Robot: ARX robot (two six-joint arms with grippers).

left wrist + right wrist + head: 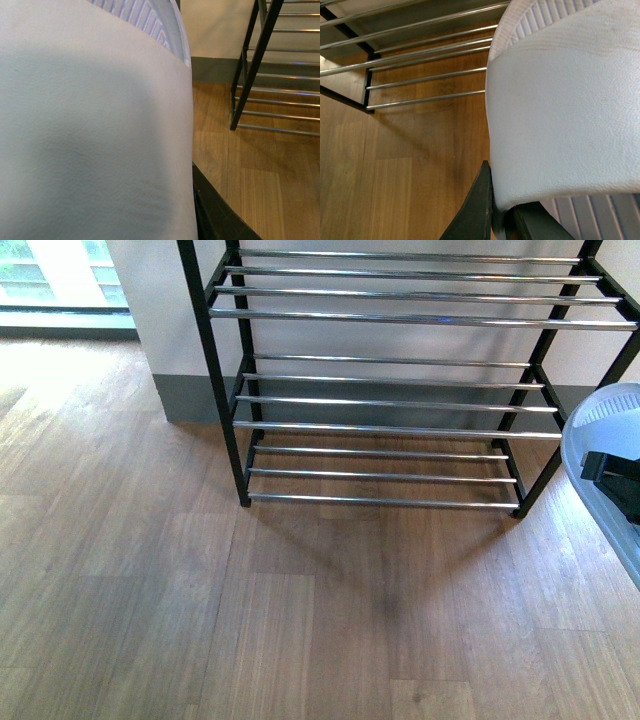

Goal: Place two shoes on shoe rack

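Note:
The shoe rack (pixel 400 370), a black frame with tiers of chrome bars, stands against the wall ahead, and no shoes rest on the bars that show. My right gripper (pixel 497 212) is shut on the strap of a pale blue slide (pixel 565 110). That slide (pixel 600 440) hangs at the right edge of the front view, beside the rack's right side. In the left wrist view another pale blue slide (pixel 95 125) fills most of the picture, with my left gripper (pixel 192 190) shut on its strap. Only one dark finger (pixel 215 210) shows there. The left arm is out of the front view.
Wood-plank floor (pixel 200 590) spreads in front of the rack. A pale wall with a grey skirting (pixel 185 395) runs behind it, and a bright window (pixel 60 280) sits at the far left. The rack's side frame (pixel 257 60) stands a little ahead of the left slide.

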